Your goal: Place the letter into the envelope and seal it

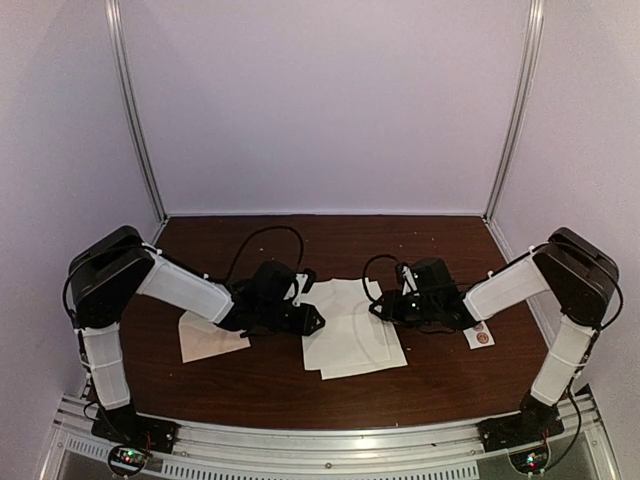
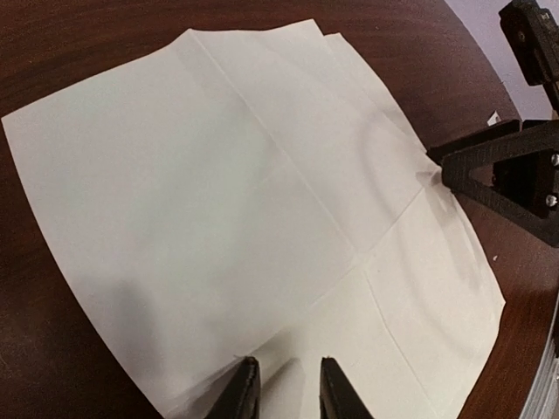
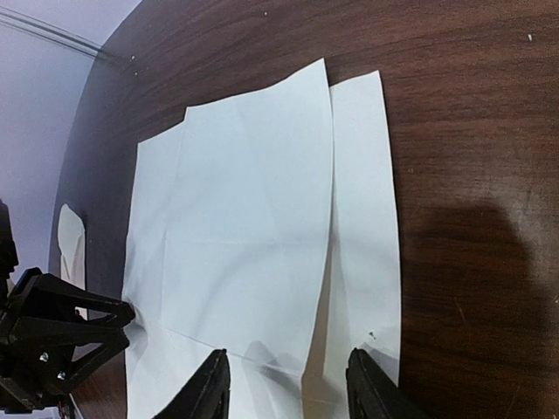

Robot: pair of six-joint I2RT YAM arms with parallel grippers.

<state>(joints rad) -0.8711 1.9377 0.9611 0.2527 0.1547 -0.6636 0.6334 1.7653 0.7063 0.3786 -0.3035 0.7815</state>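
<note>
The letter (image 1: 350,335) is a large off-white creased sheet lying mid-table, partly folded so that a lower layer shows along one side. It fills much of the left wrist view (image 2: 262,201) and the middle of the right wrist view (image 3: 253,218). My left gripper (image 1: 316,320) sits low at the letter's left edge, jaws a little apart over the paper (image 2: 288,388), holding nothing. My right gripper (image 1: 380,308) is at the letter's right edge, jaws part open over it (image 3: 284,375). The small tan envelope (image 1: 205,335) lies flat partly under the left arm.
A white sticker strip (image 1: 482,335) lies on the brown table right of the right gripper. White booth walls stand at the back and both sides. The right gripper's tip (image 2: 434,166) touches the sheet opposite the left gripper's tip (image 3: 129,314).
</note>
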